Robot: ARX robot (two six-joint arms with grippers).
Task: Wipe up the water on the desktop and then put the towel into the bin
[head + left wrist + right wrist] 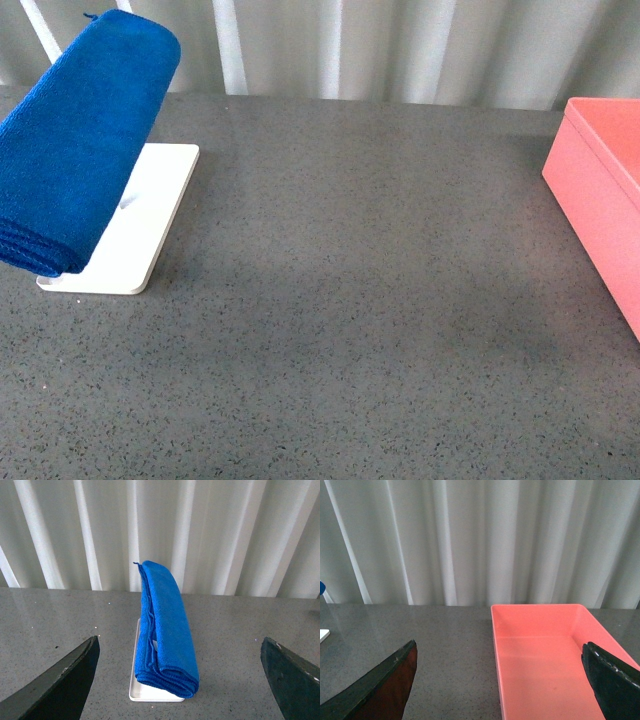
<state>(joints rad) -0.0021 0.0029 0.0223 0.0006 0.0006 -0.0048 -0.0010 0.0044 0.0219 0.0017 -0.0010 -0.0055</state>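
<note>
Towel: blue towel (75,150) is in the upper left of the front view, folded and draped over a white stand (140,235). Its lower fold hangs close to the base plate. It is held up off the table (350,320), probably so you get a raised ridge to pinch from both sides.
Bin: pink bin (600,190) is at the right edge of the front view, well apart from the towel. The right wrist view shows nothing inside. The top is open, so a drop from above should do.
Left tool: left tool (180,641) is spread wide and empty, with its fingers in the two lower corners of the left wrist view. The towel is centred in the gap, further ahead. My read is that you're lined up for a straight approach.
Right tool: right tool (498,646) is also spread and empty, facing the bin's near wall.
Water: I can't make out a puddle, since the table's speckle and gloss hide it. Confirm the spot before you choose a wipe path.
Stage: judging from this, nothing has begun. The towel is not grasped, and the wipe and binning are both to do.
Next: take the towel with the left tool, which is on that side. Pinch across the ridge so all layers come off together.
Risk: the stand looks light, so a sideways pull may drag or tip it. Lift upward.
Backdrop: white curtain (400,50) is behind the table and no concern.
</note>
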